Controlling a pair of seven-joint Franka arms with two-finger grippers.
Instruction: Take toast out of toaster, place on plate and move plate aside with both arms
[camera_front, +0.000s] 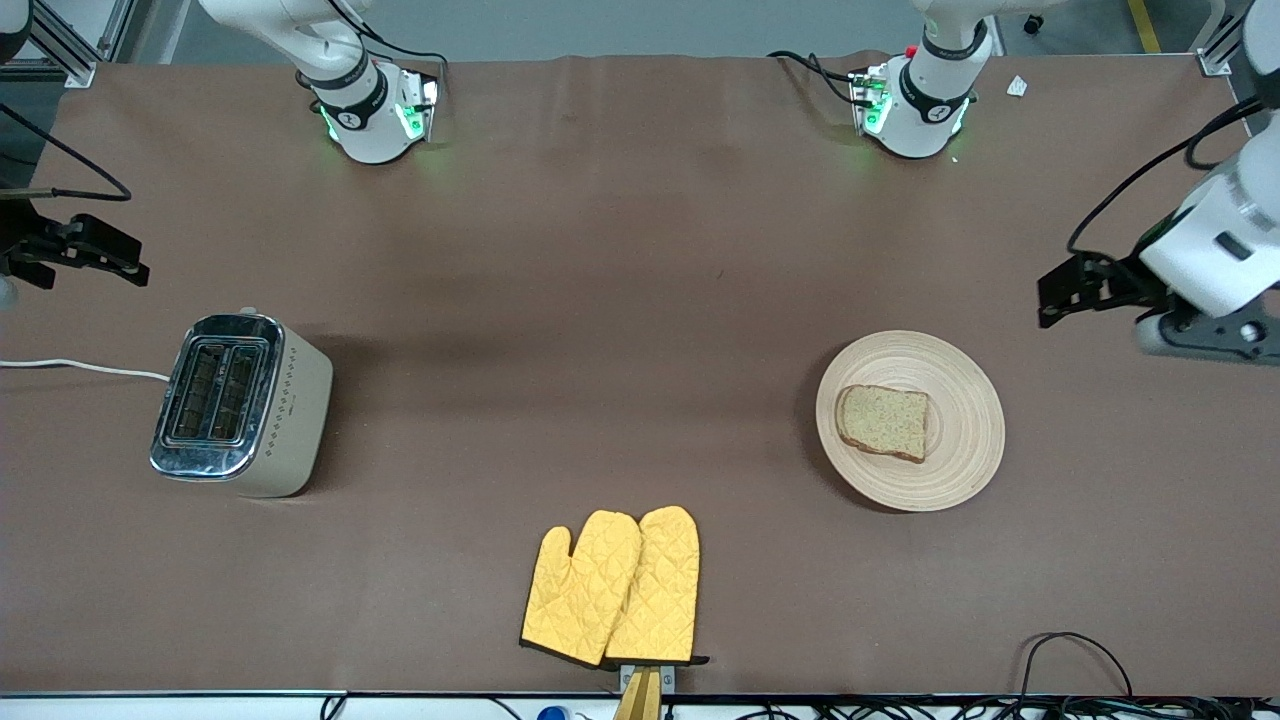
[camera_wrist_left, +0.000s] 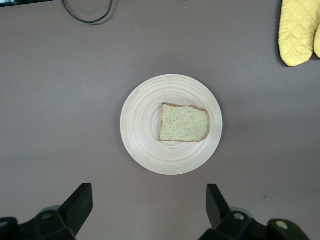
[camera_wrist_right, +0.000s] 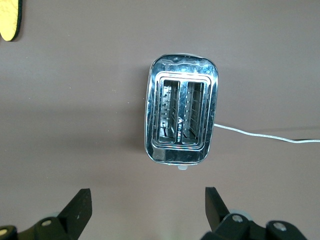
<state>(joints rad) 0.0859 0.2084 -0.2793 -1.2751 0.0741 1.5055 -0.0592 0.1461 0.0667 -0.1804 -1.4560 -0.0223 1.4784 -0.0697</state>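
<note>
We see a brown cloth-covered counter (camera_front: 620, 300) filling the view. Along its top edge a strip of grey floor (camera_front: 620, 25) shows, with aluminium frame posts (camera_front: 70, 50) at the corners and black cables (camera_front: 1080, 650) along the lower edge.

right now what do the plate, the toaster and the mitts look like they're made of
The plate looks like pale wood with a matte finish: ring grain circles it. The toaster has a shiny metal top that mirrors the light, while its cream sides could be painted metal or plastic. The mitts look like yellow quilted fabric, stitched in diamonds.
</note>
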